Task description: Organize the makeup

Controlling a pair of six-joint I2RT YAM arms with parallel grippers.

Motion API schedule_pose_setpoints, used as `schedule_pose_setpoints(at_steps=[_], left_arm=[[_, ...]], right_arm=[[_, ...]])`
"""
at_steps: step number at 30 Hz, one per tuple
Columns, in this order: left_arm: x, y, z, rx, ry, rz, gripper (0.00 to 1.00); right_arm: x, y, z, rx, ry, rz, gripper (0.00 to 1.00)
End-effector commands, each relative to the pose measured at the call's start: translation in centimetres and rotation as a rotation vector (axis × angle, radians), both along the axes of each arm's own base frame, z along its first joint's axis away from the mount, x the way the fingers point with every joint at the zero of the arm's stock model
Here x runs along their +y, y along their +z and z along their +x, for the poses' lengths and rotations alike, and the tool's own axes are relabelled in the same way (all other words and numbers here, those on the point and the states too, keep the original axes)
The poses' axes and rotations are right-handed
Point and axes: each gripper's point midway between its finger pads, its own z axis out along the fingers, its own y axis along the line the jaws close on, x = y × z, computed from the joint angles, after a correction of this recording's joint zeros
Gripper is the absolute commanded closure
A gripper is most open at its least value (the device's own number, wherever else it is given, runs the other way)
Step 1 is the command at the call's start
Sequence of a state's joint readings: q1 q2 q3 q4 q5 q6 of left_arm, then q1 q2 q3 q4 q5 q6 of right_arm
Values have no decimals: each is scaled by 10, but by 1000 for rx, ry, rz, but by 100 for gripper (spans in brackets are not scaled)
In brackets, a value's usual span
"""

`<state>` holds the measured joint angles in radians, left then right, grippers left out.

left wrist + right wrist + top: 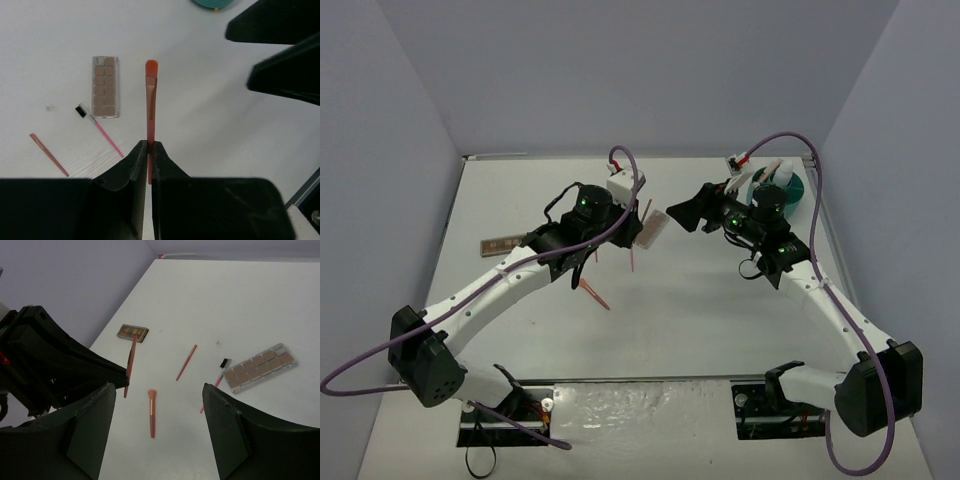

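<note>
Here the left gripper (149,146) pinches a thin orange brush (151,95) by its handle, beside the palette (105,86). It is probably light, stiff and slippery, so grip mid-handle. The right gripper (159,390) gapes wide, empty.

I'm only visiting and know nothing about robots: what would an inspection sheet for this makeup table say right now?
Surface: white tabletop, makeup scattered across it.
Job's things: clear rectangular palette of brown-pink pans, dark brown palette, pink wand with black tip, thin orange-red stick and orange brush lie loose; small white bottle is at the teal round tub, inside or beside it, cannot tell.
Clutter: nothing seen.
Grippers: left gripper, jaws shut on an orange-red applicator; right gripper, jaws open, empty.
Cables: purple cables loop from each arm.
Surroundings: plain lilac-grey walls.
</note>
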<state>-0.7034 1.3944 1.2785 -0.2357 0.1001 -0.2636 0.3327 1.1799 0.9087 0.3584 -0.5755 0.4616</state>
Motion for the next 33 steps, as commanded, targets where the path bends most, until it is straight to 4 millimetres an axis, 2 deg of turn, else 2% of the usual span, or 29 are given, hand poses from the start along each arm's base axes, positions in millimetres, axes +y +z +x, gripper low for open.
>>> schedule_pose_setpoints(at_steps=[1,7,18,23,26,28,29,31,32,33], left_arm=[[-30,59,-4,-154,-77,-112,100],[-47,69,-12,-173,-121,-134,100],[-61,83,-11,-189,-138,-169,100],[-63,83,-10,-189,-137,-168,100],[-64,81,-10,-182,-139,-165,100],[-64,78,-10,-175,-140,-160,100],[-64,77,-10,-171,-140,-158,98],[-63,73,-10,-163,-137,-151,89],[-63,73,-9,-164,-133,-150,80],[-61,71,-8,-160,-120,-143,64]], right_arm=[[20,58,-1,-137,70,134,37],[31,53,1,-122,91,149,45],[39,44,1,-105,101,143,59],[37,41,3,-107,86,129,79],[35,38,6,-102,67,116,94],[33,38,7,-110,54,108,99],[32,39,7,-113,46,104,100],[26,39,10,-122,11,84,100],[26,39,11,-123,8,83,100],[19,35,14,-118,-31,53,100]])
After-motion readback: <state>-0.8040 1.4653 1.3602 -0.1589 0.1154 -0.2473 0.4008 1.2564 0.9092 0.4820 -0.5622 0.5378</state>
